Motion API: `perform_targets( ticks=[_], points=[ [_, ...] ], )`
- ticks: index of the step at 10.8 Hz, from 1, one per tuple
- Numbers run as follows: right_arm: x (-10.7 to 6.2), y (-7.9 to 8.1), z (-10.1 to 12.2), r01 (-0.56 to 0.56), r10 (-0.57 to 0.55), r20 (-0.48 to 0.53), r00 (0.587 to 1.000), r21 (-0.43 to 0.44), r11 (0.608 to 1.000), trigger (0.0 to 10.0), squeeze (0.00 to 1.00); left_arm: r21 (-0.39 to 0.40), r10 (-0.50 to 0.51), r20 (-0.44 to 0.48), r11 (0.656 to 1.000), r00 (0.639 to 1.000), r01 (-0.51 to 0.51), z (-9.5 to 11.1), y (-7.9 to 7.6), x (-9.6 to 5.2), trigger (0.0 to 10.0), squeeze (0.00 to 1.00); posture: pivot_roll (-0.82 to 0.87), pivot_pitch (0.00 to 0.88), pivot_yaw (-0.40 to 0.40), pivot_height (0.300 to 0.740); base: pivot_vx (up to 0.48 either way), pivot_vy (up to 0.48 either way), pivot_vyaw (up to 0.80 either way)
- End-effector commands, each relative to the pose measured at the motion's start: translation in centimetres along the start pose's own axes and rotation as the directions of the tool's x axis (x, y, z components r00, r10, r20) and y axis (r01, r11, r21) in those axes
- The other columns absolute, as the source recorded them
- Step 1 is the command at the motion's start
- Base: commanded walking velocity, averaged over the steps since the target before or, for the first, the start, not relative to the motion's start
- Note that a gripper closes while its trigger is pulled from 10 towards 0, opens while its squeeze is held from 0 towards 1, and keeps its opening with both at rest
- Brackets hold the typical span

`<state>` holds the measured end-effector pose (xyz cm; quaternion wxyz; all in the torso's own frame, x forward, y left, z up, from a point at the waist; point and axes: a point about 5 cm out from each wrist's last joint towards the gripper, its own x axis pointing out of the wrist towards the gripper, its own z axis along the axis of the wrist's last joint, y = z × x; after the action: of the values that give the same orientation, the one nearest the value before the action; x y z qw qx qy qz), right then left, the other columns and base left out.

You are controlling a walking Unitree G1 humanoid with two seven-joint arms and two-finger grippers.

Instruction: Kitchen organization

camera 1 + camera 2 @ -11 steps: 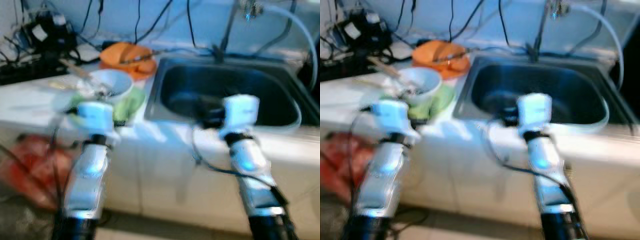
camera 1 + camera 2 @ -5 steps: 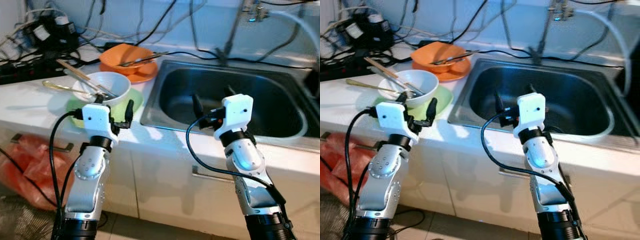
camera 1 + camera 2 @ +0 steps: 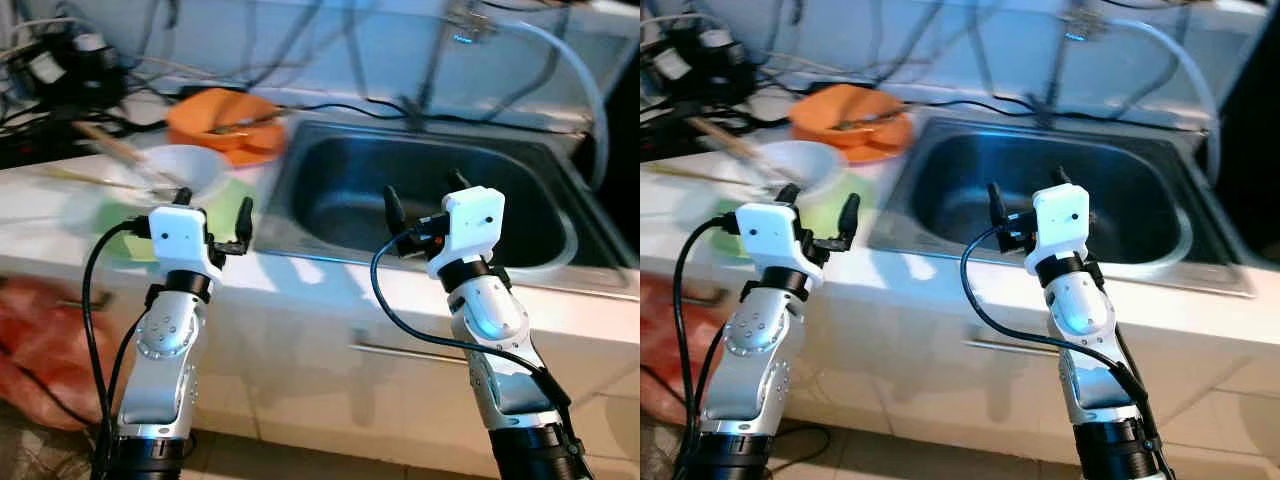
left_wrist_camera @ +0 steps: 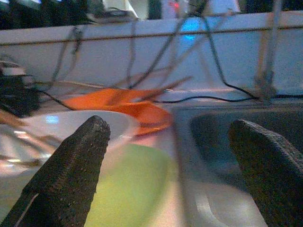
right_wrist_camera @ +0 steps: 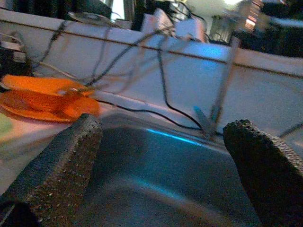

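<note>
While nothing is gripped yet, the round white ceramic bowl (image 3: 178, 170) with wooden chopsticks (image 3: 108, 147) sits on a flat green plate (image 4: 128, 189) on the white table (image 3: 40, 190), just left of the stainless steel sink (image 3: 420, 195); a stacked orange bowl and plate (image 3: 222, 118) lies behind. Left end effector (image 3: 212, 212) hovers near the green plate, fingers apart; right end effector (image 3: 425, 205) over the sink, fingers apart. Risk: a reach could knock the chopsticks loose. Dishes blurred; bowl contents unreadable.
</note>
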<state>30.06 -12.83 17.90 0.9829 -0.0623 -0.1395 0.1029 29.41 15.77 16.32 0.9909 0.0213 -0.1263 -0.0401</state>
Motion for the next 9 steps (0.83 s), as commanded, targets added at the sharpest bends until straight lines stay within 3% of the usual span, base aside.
perform_targets(
  ticks=[1,4,7,9],
  points=[
    [0.1,-0.2,0.0,0.012,-0.012,-0.001,1.000,-0.014,1.000,10.0,0.00,0.009,-0.006,0.007,1.000,1.000,0.006,0.2,-0.3,0.1,10.0,0.00,0.02,0.010,-0.008,0.740,0.000,-0.424,0.00],
    [0.2,-0.2,-0.2,0.001,-0.002,-0.017,1.000,-0.023,1.000,10.0,0.00,0.015,0.004,0.009,1.000,1.000,-0.004,0.3,0.0,0.1,10.0,0.00,0.03,0.010,-0.005,0.740,0.000,-0.355,0.00],
    [0.3,-1.2,-0.7,0.110,-0.110,-0.076,0.991,0.007,0.994,10.0,0.00,0.009,-0.007,-0.015,1.000,1.000,0.007,-0.1,-0.1,0.2,10.0,0.00,0.02,0.013,-0.004,0.740,0.000,0.000,0.00],
    [0.9,-1.4,-1.1,0.145,-0.129,-0.112,0.985,0.152,0.978,10.0,0.00,0.027,-0.017,-0.033,0.999,0.999,0.018,-0.2,0.9,0.5,10.0,0.00,0.05,0.005,0.018,0.740,0.000,0.000,0.00]
  ],
)
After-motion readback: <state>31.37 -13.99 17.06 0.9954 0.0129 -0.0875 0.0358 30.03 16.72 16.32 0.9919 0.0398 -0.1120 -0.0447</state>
